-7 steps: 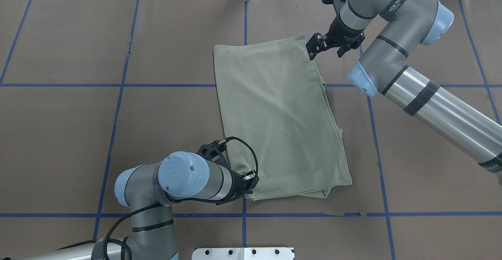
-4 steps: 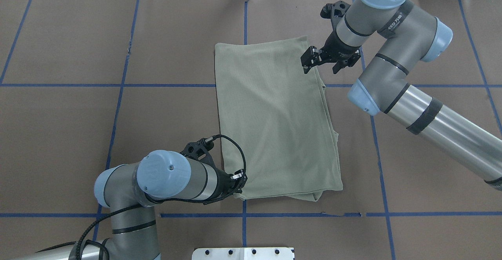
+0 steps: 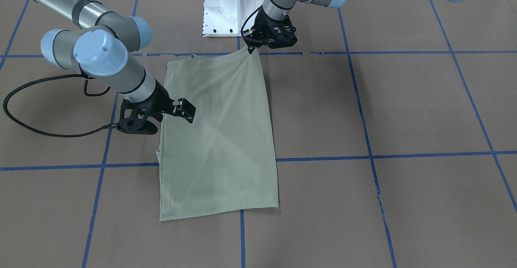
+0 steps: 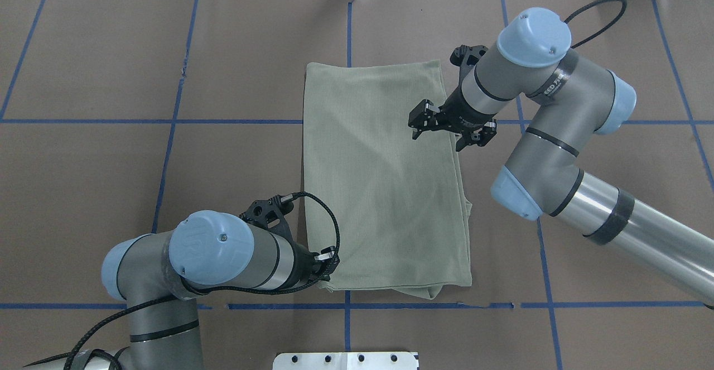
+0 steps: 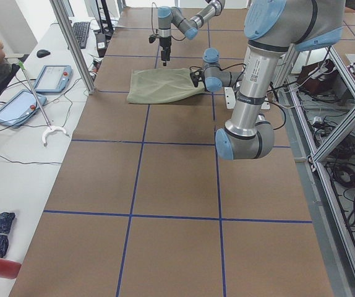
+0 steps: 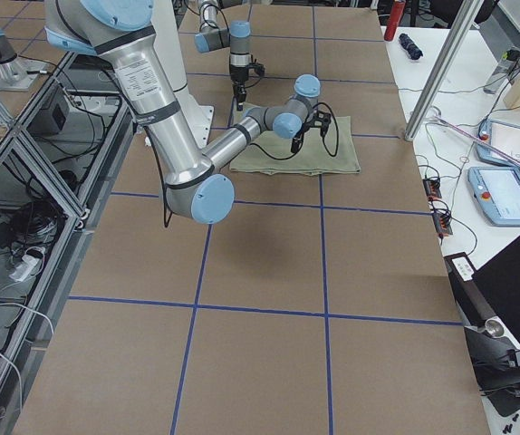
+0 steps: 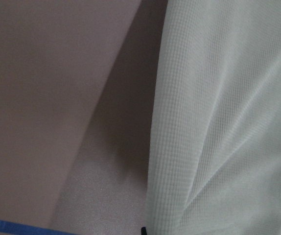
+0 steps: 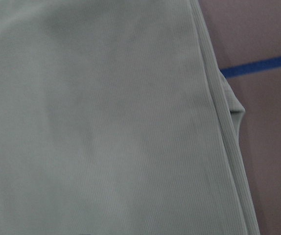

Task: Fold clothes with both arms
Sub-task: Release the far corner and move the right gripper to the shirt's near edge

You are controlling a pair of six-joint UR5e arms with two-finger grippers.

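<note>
Sage-green knit shirt, already folded into a long rectangle, lies flat near the middle of the brown table. Its long axis runs straight away from the robot, across one of the blue tape lines. Loose under-layers peek out along its right long edge. The right arm reaches in from the far right with its elbow bent and its wrist angled down over that right edge, toward the far end of the cloth. The left arm is tucked low and close to the base, with its forearm pointing along the near edge. The right gripper hangs spread wide above the edge, grasping nothing; whether it touches the fabric cannot be told. The left gripper is pinched on the shirt's near left corner, which rises slightly to its tips. The two hands therefore sit on opposite long sides and at opposite ends. Judging by this, a lengthwise fold needs the right gripper to take hold along its own edge first.
</note>
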